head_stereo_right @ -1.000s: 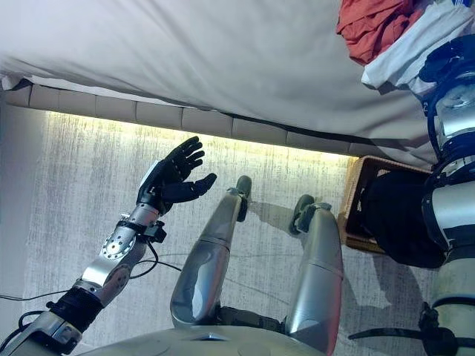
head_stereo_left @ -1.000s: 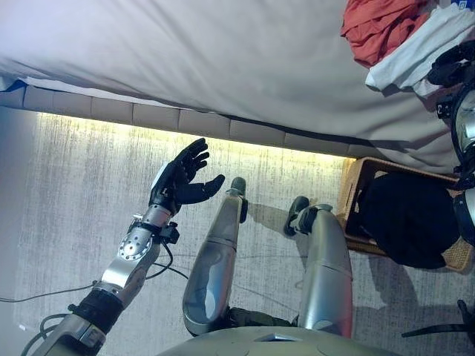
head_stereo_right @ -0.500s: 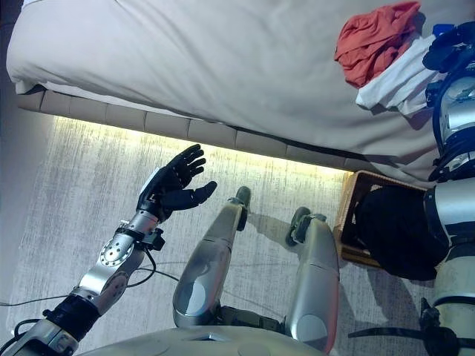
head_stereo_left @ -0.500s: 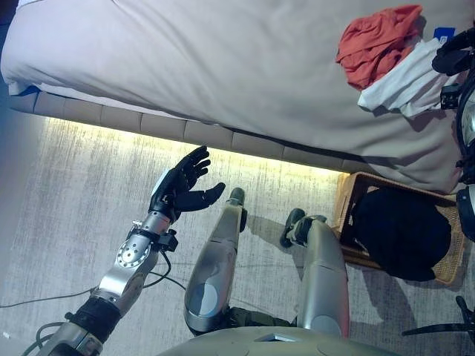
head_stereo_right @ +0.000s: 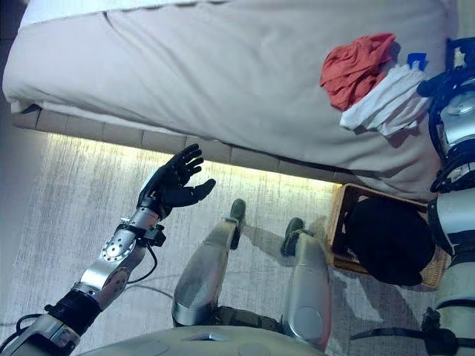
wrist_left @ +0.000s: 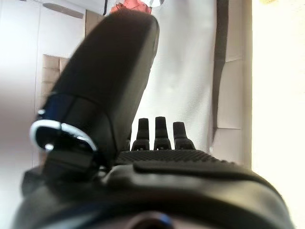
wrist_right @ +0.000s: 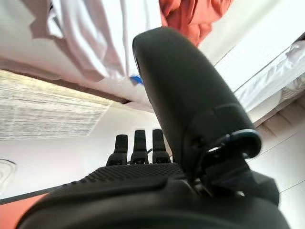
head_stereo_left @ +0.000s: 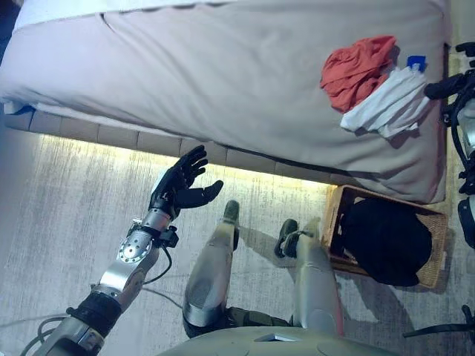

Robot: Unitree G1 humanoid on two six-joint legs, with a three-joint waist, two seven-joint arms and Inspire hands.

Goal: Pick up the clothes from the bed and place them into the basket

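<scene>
a: where do the clothes lie?

b: a crumpled orange-red cloth garment (head_stereo_left: 356, 68) sits on the wide grey-sheeted bed (head_stereo_left: 223, 81), near its far right end, and a rumpled white cloth garment (head_stereo_left: 387, 104) lies just beside it, the two touching. a small blue bit (head_stereo_left: 415, 62) shows at the white one's edge; what it is cannot be told. the woven wicker basket (head_stereo_left: 438, 256) stands on the pale carpeted floor (head_stereo_left: 59, 193) below that end of the bed, with a dark black bundle (head_stereo_left: 386, 241) already in it.

a: and the hands?

b: the robot's left hand (head_stereo_left: 180, 187) hovers over the floor just short of the bed's padded edge, fingers straight and spread, thumb out, holding nothing. the right hand (head_stereo_right: 445, 74) shows at the right margin, just beside the white garment; in its own wrist view the fingers (wrist_right: 136, 145) stand straight and the thumb is out, nothing between them.

a: how will the clothes handle?

b: both look light, soft and limp, so they should sag and trail when lifted. the likely best hold is a bunched fold at the top of each heap, pinched deep so no loose edge slips free. the two may drag each other, as they overlap.
</scene>
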